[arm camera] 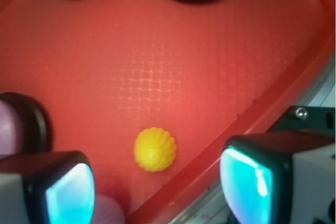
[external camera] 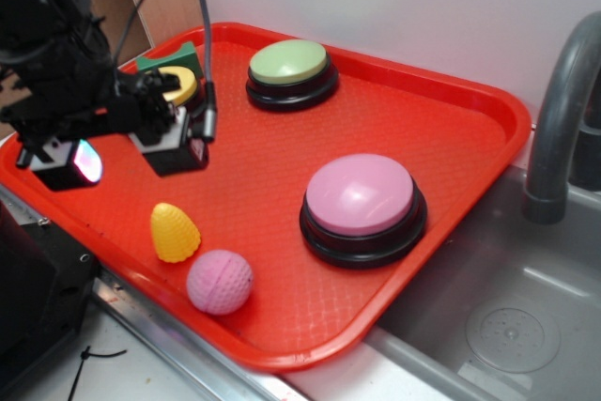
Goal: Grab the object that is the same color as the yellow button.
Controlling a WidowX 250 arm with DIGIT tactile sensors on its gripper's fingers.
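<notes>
Because your gripper (external camera: 122, 159) hung wide open and empty above the tray's (external camera: 451, 91) left edge, the yellow toy (external camera: 175, 232) stood free near the front edge, just beside the pink ball (external camera: 220, 282). You risked a finger (arm camera: 63, 190) clipping that ball or the rim, toppling the toy.

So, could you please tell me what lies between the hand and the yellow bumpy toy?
Nothing: in the wrist view, only bare red tray shows between the open hand and the yellow toy. The exterior view agrees.
</notes>
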